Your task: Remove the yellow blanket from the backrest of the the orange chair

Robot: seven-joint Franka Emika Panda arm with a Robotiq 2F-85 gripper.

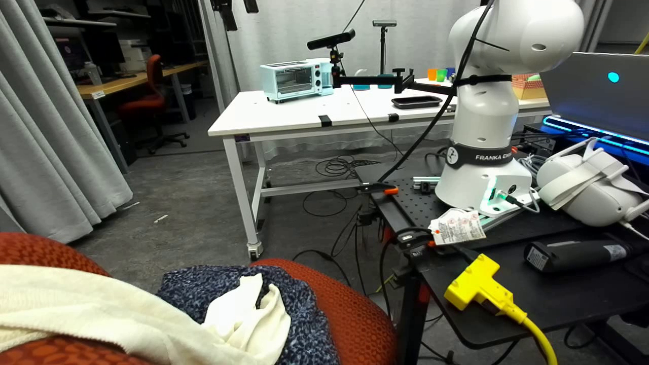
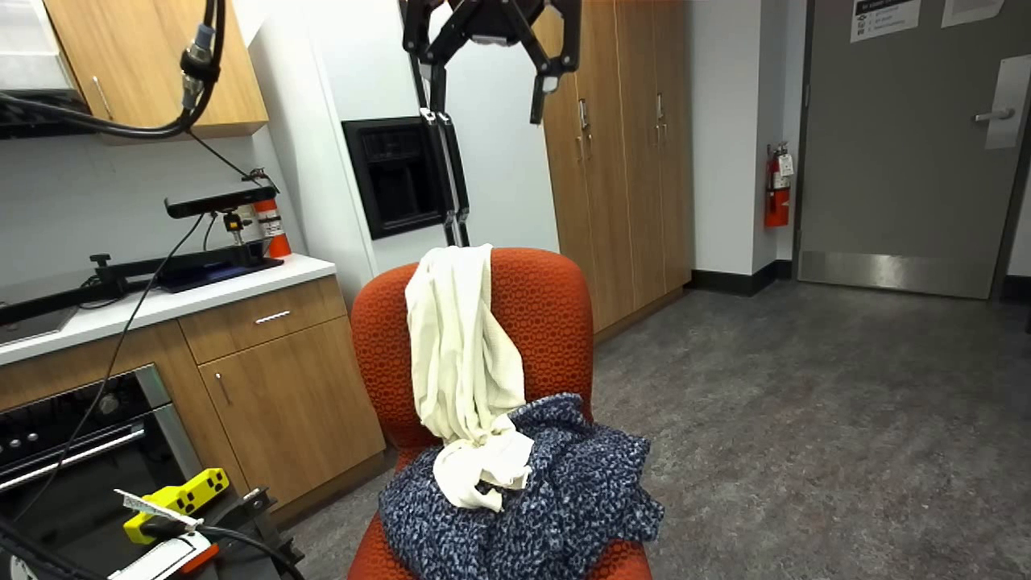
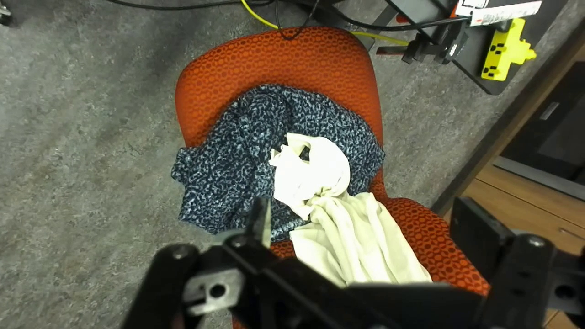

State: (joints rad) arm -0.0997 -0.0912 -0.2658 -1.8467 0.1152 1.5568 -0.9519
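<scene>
Wrist view: the gripper (image 3: 361, 210) has its 2 fingers (image 3: 477, 235) spread wide, the yellow blanket (image 3: 361, 237) showing between them. The blanket's end lies bunched on a speckled blue-grey cloth (image 3: 237, 155), which rests on the orange chair (image 3: 283, 57). In an exterior view, the gripper hangs above the backrest (image 2: 548, 322), apart from the blanket, which is draped over the top and down the front. In an exterior view, the robot arm (image 1: 489, 106) stands on a black table (image 1: 537, 309) near a white headset (image 1: 601, 205); a yellow plug (image 1: 476, 284) lies by the edge.
</scene>
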